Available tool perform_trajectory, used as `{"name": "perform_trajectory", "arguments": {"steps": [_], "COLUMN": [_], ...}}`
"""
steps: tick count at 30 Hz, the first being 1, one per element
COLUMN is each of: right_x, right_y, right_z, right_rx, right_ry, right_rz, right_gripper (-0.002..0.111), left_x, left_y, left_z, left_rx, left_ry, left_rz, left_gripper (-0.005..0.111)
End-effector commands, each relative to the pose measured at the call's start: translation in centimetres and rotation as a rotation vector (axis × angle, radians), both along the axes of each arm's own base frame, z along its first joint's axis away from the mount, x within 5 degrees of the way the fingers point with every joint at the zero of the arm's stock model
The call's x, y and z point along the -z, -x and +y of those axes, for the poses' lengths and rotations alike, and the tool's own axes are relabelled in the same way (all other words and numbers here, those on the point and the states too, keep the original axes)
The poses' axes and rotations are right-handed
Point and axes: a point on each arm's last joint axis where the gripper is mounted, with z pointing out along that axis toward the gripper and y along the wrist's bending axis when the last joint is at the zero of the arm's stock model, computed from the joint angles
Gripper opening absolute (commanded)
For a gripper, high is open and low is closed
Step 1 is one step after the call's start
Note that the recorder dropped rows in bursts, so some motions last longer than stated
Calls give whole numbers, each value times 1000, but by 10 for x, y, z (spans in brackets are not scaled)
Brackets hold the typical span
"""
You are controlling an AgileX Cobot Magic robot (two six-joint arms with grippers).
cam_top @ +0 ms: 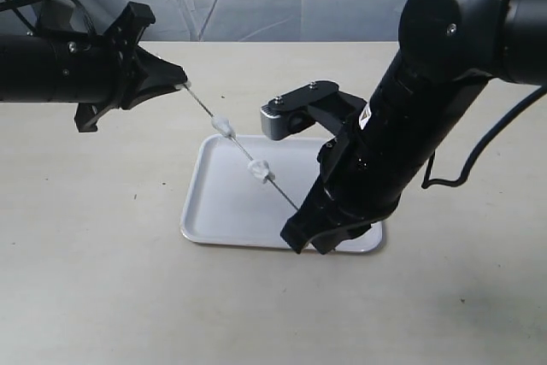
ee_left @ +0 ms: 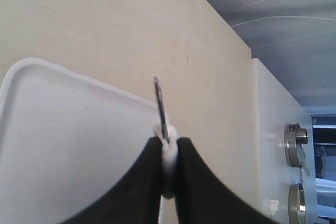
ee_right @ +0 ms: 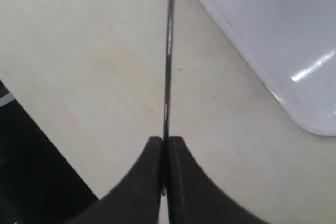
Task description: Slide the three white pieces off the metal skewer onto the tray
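The metal skewer point(cam_top: 244, 150) slants in the air above the tray point(cam_top: 214, 211), held at both ends. My left gripper point(cam_top: 181, 83) is shut on the white piece point(ee_left: 168, 153) at its upper end, and the skewer point(ee_left: 160, 106) pokes out past the left gripper point(ee_left: 168, 142). Two more white pieces point(cam_top: 223, 126) point(cam_top: 259, 170) sit along the rod, apart from each other. At the lower end my right gripper point(cam_top: 301, 215) is shut on the bare skewer point(ee_right: 167, 77), above the table beside the tray point(ee_right: 273, 35). The right gripper point(ee_right: 165, 141) holds nothing else.
The tray lies on a beige table point(cam_top: 102, 279) in front of a grey cloth backdrop. The bulky right arm point(cam_top: 410, 126) leans over the tray's right side. A white cabinet with metal knobs point(ee_left: 294, 140) shows beyond the table edge.
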Motion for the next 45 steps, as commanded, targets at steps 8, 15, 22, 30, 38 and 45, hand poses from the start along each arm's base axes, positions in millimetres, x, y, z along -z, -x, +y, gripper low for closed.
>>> {"name": "perform_trajectory", "arguments": {"steps": [8, 15, 22, 30, 38, 45], "right_x": [1, 0, 1, 2, 2, 1], "right_y": [4, 1, 0, -3, -3, -1], "right_z": [-3, -2, -3, -7, -6, -4], "right_rx": [-25, -16, -9, 6, 12, 21], "right_ry": [18, 6, 20, 68, 58, 32], "right_rz": [12, -9, -30, -56, -53, -20], "right_gripper": [-1, -1, -1, -1, -1, -1], "left_x": [-3, -3, 0, 1, 2, 2], "left_y": [-4, -2, 3, 4, 3, 3], "left_z": [4, 2, 0, 0, 2, 2], "left_rx": [-35, -12, 41, 48, 34, 41], "left_ry": [9, 12, 0, -13, -31, -40], "left_rz": [-6, 8, 48, 56, 49, 38], "left_gripper": [28, 31, 31, 31, 16, 16]}}
